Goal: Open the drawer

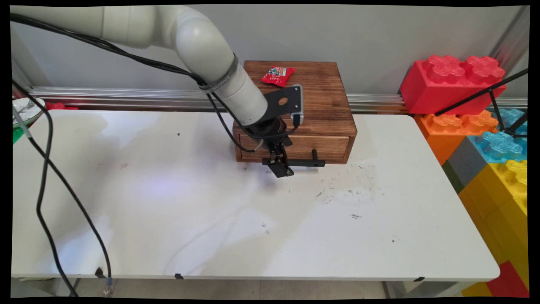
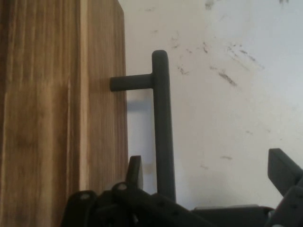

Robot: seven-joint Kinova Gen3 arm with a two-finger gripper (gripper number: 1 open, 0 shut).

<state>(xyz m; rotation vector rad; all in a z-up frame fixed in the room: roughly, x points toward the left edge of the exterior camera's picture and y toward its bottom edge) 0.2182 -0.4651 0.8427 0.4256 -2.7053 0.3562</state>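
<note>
Gripper [image 1: 279, 165] fingers spread either side of the black bar handle [image 2: 161, 123] on the brown wooden drawer box [image 1: 320, 105]; red snack packet [image 1: 277, 76] atop the box.

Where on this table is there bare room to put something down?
Most of the white table is bare: the whole near half and the left side, up to the bowl at the far left edge. It is crowded at the far middle, where the gripper is at the wooden box's black handle.
</note>
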